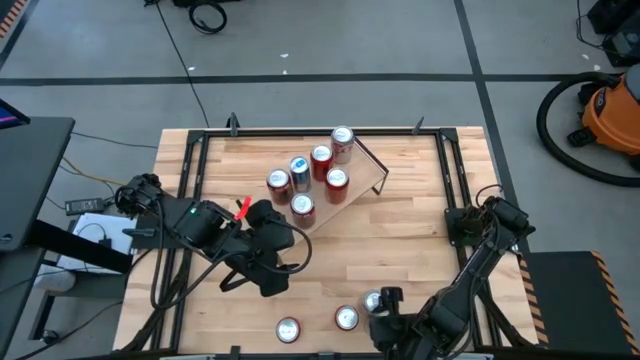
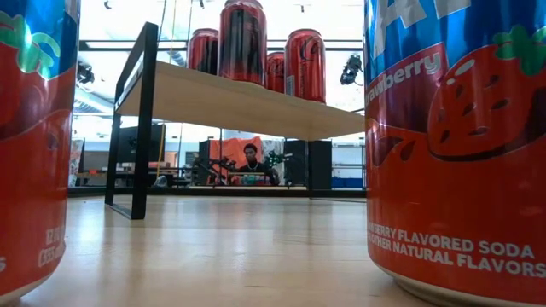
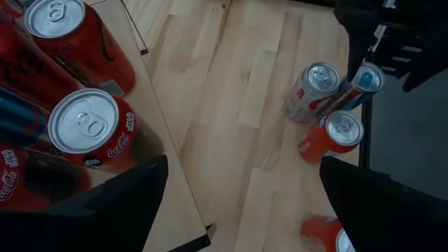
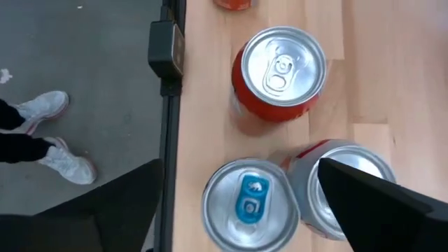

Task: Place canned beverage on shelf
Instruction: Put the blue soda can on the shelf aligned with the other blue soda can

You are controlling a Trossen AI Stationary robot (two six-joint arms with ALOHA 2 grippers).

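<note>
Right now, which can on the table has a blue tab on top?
The can with the blue tab, directly under the right gripper. The other two cans beside it have plain silver tabs.

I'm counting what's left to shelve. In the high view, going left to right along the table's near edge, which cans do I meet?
Red can with silver top → second red can → white-and-silver can, right beside the open right gripper → blue-tabbed can, hidden under the gripper.

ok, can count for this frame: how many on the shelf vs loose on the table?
Cans on the shelf: 6
Cans loose on the tabletop: 4
Total: 10 cans
</note>
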